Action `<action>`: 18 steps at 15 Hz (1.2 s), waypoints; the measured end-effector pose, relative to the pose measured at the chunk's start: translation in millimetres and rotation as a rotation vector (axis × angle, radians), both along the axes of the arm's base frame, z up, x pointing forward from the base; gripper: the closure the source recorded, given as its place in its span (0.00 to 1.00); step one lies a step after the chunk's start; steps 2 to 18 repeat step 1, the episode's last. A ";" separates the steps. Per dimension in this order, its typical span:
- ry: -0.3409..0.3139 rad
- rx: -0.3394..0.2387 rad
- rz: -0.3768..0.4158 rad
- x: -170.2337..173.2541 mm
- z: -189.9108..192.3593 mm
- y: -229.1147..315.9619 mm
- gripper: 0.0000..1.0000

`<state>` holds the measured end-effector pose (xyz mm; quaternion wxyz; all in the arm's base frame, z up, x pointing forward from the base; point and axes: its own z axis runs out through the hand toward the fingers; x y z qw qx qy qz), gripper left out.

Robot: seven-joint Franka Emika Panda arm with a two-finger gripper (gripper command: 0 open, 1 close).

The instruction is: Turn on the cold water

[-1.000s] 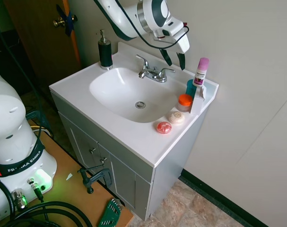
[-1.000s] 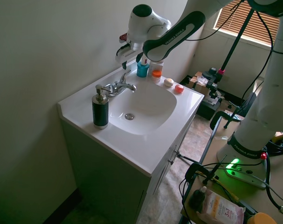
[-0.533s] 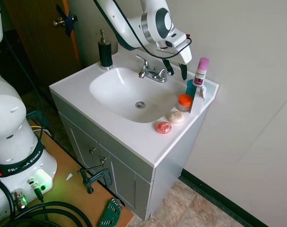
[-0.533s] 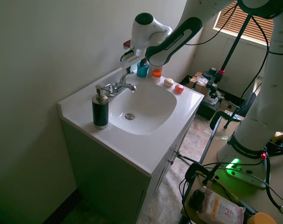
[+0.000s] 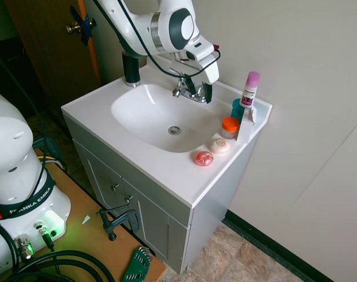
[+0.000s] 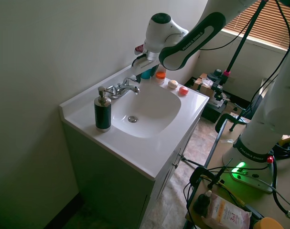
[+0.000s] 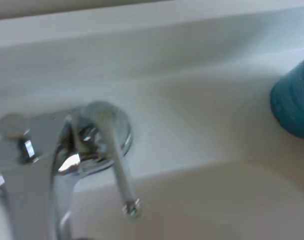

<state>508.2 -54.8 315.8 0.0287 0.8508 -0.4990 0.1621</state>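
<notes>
Bathroom; vanity sink (image 5: 102, 108), soap dispenser (image 6: 102, 110)

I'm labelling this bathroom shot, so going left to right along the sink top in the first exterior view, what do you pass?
Soap dispenser → chrome faucet → gripper → orange-lidded jar → pink-capped bottle.

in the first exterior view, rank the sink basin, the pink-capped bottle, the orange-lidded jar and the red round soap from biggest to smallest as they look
1. Sink basin, by far the largest.
2. Pink-capped bottle.
3. Orange-lidded jar and red round soap look about alike; I can't rank them.
</notes>
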 end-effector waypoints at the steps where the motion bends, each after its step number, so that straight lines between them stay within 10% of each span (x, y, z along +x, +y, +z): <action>1: 0.015 0.026 0.018 -11.0 8.7 8.4 0.00; 18: 0.015 0.026 0.018 -11.0 8.7 8.4 0.00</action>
